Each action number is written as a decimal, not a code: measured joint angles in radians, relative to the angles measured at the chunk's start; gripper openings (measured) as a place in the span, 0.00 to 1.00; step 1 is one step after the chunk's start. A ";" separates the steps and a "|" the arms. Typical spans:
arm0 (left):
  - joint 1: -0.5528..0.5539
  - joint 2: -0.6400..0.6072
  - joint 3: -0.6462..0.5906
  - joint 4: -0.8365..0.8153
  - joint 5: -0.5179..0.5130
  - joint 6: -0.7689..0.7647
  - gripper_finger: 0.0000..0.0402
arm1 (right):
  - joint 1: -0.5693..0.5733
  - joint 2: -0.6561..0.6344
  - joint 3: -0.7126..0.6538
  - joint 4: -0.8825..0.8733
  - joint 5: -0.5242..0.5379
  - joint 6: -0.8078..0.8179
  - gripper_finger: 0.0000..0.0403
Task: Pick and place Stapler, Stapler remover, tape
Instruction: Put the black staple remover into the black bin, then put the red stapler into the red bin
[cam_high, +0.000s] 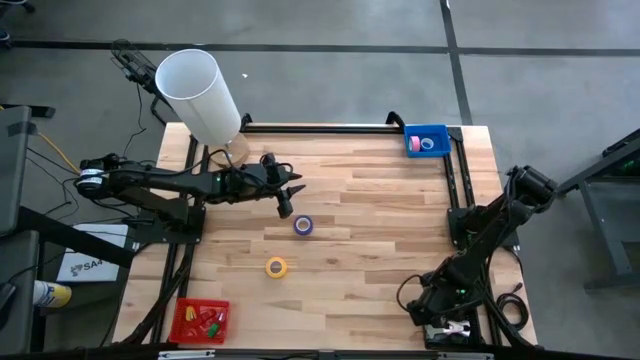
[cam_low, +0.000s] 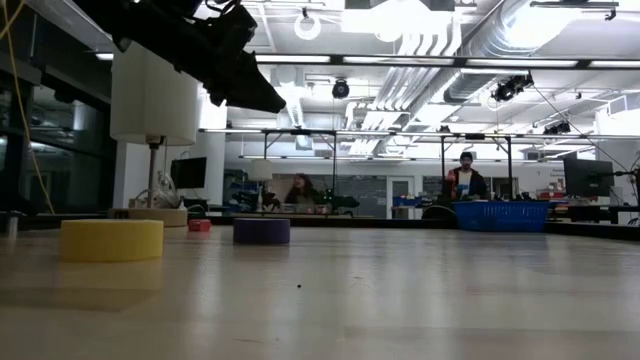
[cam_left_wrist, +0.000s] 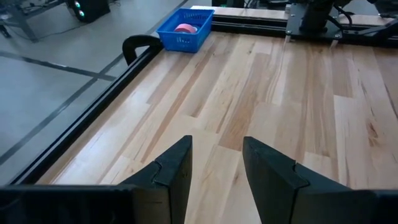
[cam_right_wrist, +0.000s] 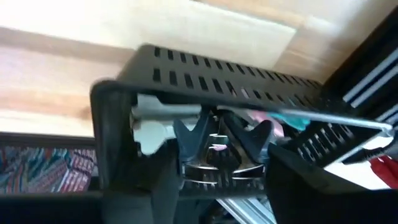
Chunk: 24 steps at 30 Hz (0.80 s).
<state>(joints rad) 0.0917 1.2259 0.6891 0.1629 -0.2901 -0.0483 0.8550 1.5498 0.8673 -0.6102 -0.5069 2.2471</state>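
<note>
**Two Tape Rolls Wait on the Table**

On the near edge of the light wooden table (cam_high: 380, 240) sits a red plastic basket (cam_high: 202, 319) with small things inside. At the other near corner, the right gripper (cam_right_wrist: 222, 138) is down over a black metal tray with holes (cam_right_wrist: 205, 68). Its two dark fingers (cam_right_wrist: 193, 134) are a little apart. I cannot tell if they hold anything.

A bit farther in lies the yellow ring of tape (cam_high: 276, 267), flat on the wood. Just past it lies the purple ring of tape (cam_high: 303, 226), flat too. The two rolls are near each other but not touching.

Next to the purple roll, the left gripper (cam_high: 286, 204) hangs above the table. Its fingers (cam_left_wrist: 171, 174) are partly apart with nothing between them, only bare wood below.

At the far right corner sits a blue plastic basket (cam_high: 426, 131). The pink ring of tape (cam_high: 414, 145) is inside it, with a blue ring of tape (cam_high: 428, 144) beside it.

By the far left corner stands a tall lamp with a white shade (cam_high: 198, 95).

Way back in the room, a person (cam_low: 464, 180) can be seen.
</note>
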 joint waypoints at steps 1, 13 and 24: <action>0.000 0.000 0.000 0.000 -0.002 0.000 0.35 | 0.000 -0.004 0.000 0.001 -0.008 0.000 0.48; 0.000 0.000 0.000 0.001 -0.008 0.003 0.35 | 0.005 -0.078 0.001 -0.030 -0.019 0.003 0.63; 0.000 -0.014 0.000 0.005 -0.013 0.030 0.35 | 0.005 -0.138 0.001 -0.043 0.068 -0.027 0.67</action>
<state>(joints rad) 0.0917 1.2117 0.6888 0.1681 -0.3028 -0.0181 0.8604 1.4116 0.8684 -0.6536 -0.4392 2.2200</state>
